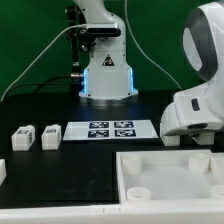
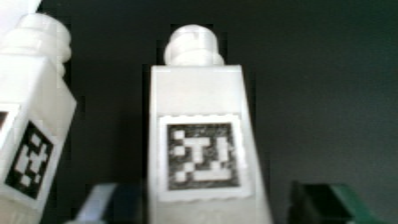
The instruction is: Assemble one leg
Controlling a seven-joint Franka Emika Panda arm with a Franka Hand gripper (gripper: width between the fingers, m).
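The leg (image 2: pixel 199 110) rests on the dark table (image 2: pixel 320 90) beside a second leg (image 2: pixel 36 110), between the partly open jaws of the gripper (image 2: pixel 228 198). It looks light, rigid and smooth, so its flat long sides near the tag (image 2: pixel 199 152) seem the surest hold.

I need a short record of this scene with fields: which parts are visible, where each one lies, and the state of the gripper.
outer leg: small white plastic block with black-and-white tag, at the exterior view's left
inner leg: same kind, between the outer leg and the marker board
tray piece: large white walled part, in the foreground
framed leg: white tagged block in the wrist view, between the fingers
neighbour leg: same kind, beside the framed leg, not touching it
gripper: open, with a gap to the framed leg on one side
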